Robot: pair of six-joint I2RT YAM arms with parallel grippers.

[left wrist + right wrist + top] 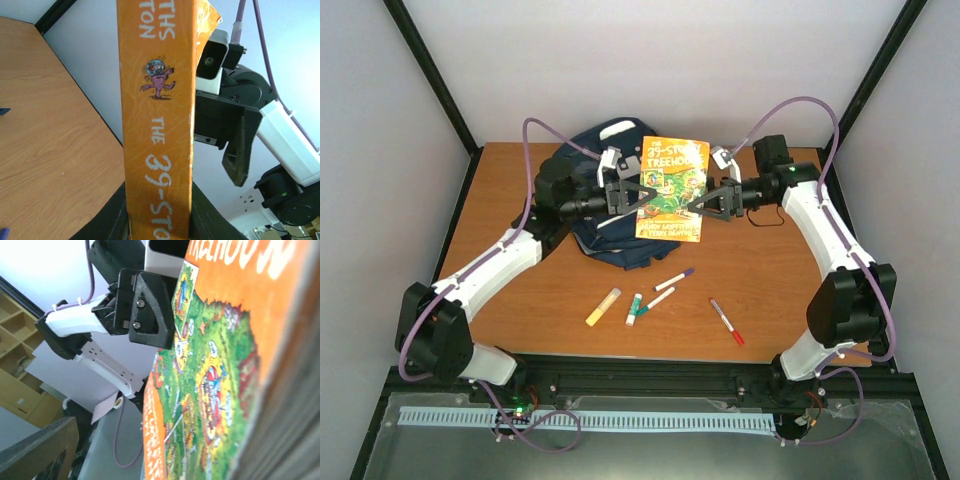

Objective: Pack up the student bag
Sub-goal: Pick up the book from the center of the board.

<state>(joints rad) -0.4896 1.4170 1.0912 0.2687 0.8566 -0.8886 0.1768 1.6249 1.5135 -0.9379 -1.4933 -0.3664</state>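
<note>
The left tool point(636, 195) is pinched down narrow on the spine side of the orange book point(672, 188), and its fingers point(116, 220) press against both covers. The right tool point(700, 205) is spread wide at the book's 3 o'clock edge. In the left wrist view its jaws stand off the cover, so it grips nothing.

The book is held in the air over the student bag point(605, 245). The bag lies toward 12 o'clock on the surface point(760, 290), largely hidden by the book and arms, so I cannot tell whether its mouth is open. Loose pens point(658, 298) lie at the bag's 6 o'clock.

The step looks like handing the book from the left tool to the right. To do it well, keep the left grip firm until the right one holds. Use the right tool to grip the free edge. Later, lead into the bag with a narrow edge, and lower slowly so the fabric does not catch a corner.
</note>
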